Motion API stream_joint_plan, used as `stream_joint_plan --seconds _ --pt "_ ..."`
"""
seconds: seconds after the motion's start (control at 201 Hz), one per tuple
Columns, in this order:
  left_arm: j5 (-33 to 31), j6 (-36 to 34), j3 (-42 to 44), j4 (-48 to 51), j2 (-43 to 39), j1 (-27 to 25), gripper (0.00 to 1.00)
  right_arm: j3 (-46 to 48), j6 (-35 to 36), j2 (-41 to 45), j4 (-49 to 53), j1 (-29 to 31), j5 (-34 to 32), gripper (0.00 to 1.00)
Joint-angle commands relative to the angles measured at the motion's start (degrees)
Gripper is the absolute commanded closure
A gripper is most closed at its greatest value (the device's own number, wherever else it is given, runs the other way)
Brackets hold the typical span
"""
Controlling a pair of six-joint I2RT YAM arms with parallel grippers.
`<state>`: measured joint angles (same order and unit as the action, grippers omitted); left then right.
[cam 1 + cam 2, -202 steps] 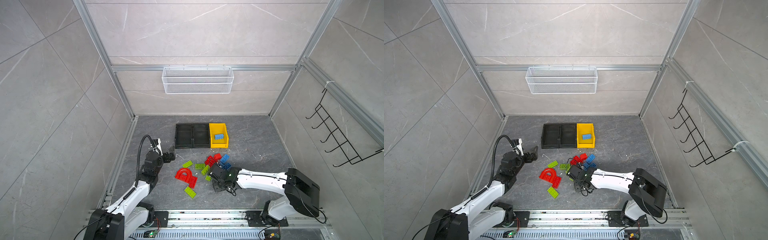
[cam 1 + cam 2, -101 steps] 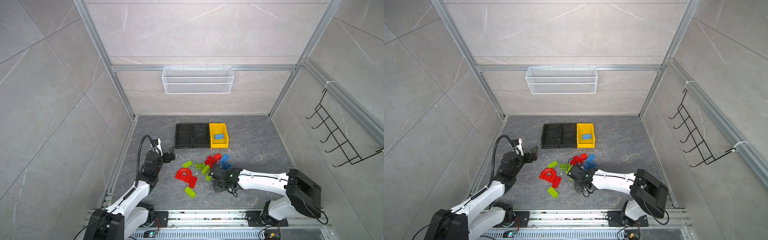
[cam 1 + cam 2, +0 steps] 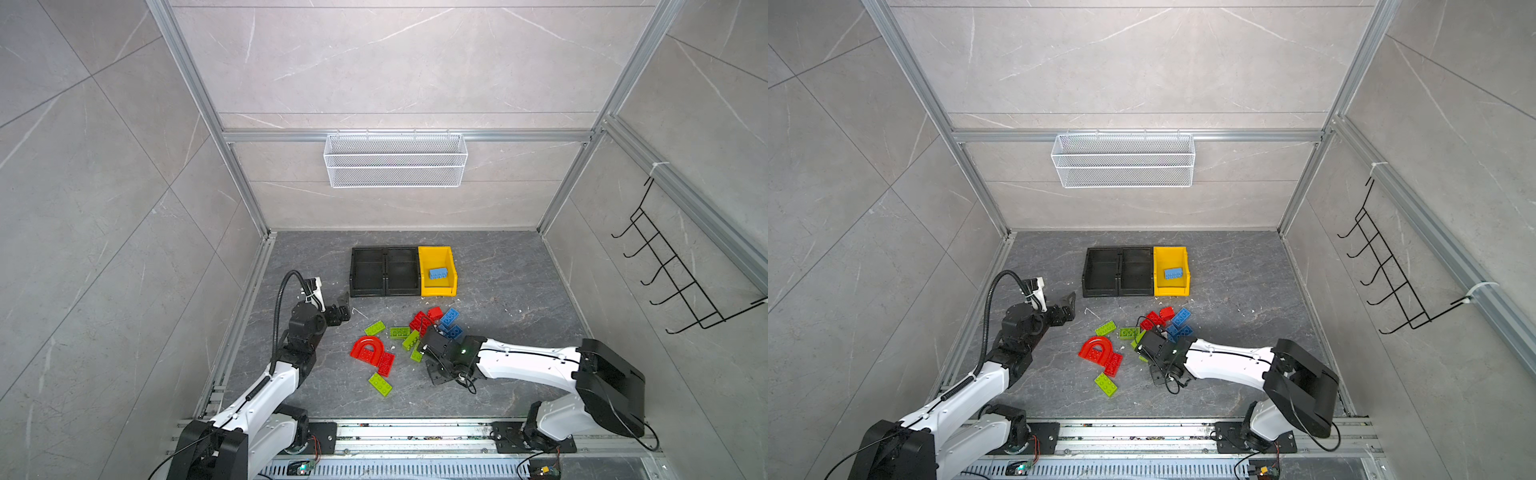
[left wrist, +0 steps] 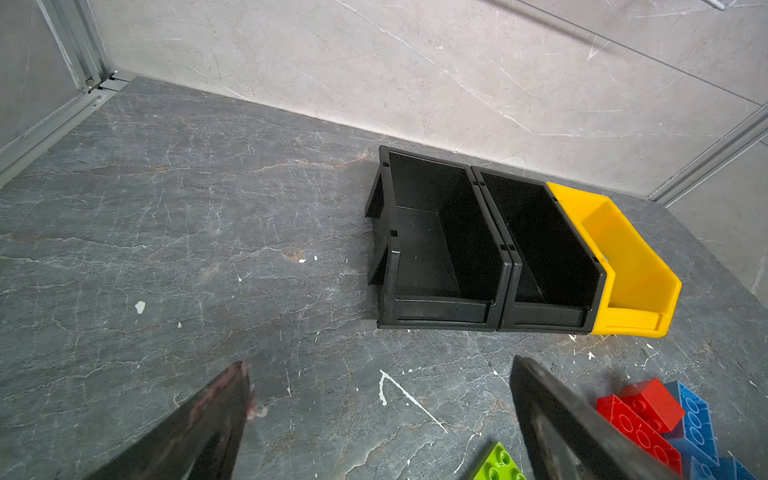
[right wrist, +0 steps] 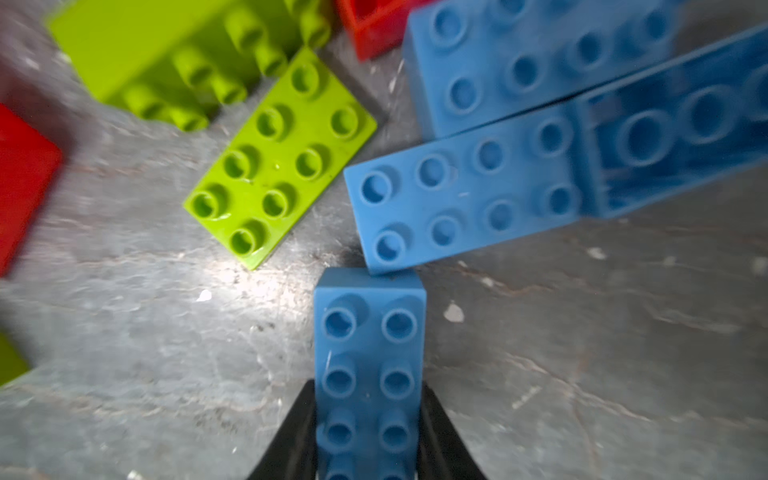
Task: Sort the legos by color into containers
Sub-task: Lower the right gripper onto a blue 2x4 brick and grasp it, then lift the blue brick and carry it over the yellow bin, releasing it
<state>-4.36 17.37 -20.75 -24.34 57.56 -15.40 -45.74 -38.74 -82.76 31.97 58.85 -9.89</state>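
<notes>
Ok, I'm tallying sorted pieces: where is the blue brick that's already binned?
In both top views the blue brick lies inside the yellow bin, rightmost of the three containers, next to the two black bins.

- The table [image 4: 166, 208] was dark grey, veined in white and rust, with white flecks.
- The walls [image 3: 395, 62] were a pale grey stone pattern with thin white veins.
- Two bins [image 3: 386, 270] were black; the third bin [image 3: 438, 291] was yellow and held a light blue brick [image 3: 438, 273].
- The arch piece [image 3: 368, 340] was red.
- The flat plate [image 5: 282, 158] was lime green.
- The blue brick [image 5: 370, 332] sat between the black fingers [image 5: 291, 440] of the right tool [image 5: 368, 386].
- The wire basket [image 3: 395, 166] was white mesh.
- The left arm [image 3: 266, 390] and right arm [image 3: 528, 361] were white with black joints.
</notes>
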Motion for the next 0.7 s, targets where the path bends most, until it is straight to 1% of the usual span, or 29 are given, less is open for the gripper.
stream_joint_plan --seconds 0.0,0.075,0.169,0.274,0.428,0.558,0.642,0.692 --pt "0.15 -0.73 -0.69 -1.38 0.14 -0.18 0.00 -0.85 1.53 7.05 3.37 -0.50 -3.75 0.74" --pt "0.19 -0.83 -0.76 -1.51 0.94 -0.20 0.00 -1.01 2.91 10.98 4.03 -2.08 -3.96 0.74" --pt "0.07 -1.04 -0.80 -1.68 1.48 -0.16 0.00 -2.10 6.01 14.84 3.73 -5.67 -3.98 0.74" --pt "-0.21 -1.28 -0.85 -1.60 1.56 -0.18 0.00 -4.60 11.34 15.93 1.28 -10.72 -2.39 0.73" --pt "0.91 -1.22 -1.03 -1.67 1.39 -0.16 0.00 -10.12 18.77 11.63 -3.93 -17.10 -0.23 0.73" --pt "3.38 -1.71 -0.78 -2.70 1.24 -0.17 0.00 -11.35 21.99 7.01 -14.23 -21.90 1.11 0.73" --pt "3.96 -1.81 -0.94 -2.50 0.99 -0.17 0.00 -13.15 22.44 1.97 -20.17 -25.26 4.88 0.73" --pt "4.11 -2.06 -1.18 -2.08 0.67 -0.16 0.00 -14.74 22.57 -1.85 -23.51 -26.95 8.85 0.73"
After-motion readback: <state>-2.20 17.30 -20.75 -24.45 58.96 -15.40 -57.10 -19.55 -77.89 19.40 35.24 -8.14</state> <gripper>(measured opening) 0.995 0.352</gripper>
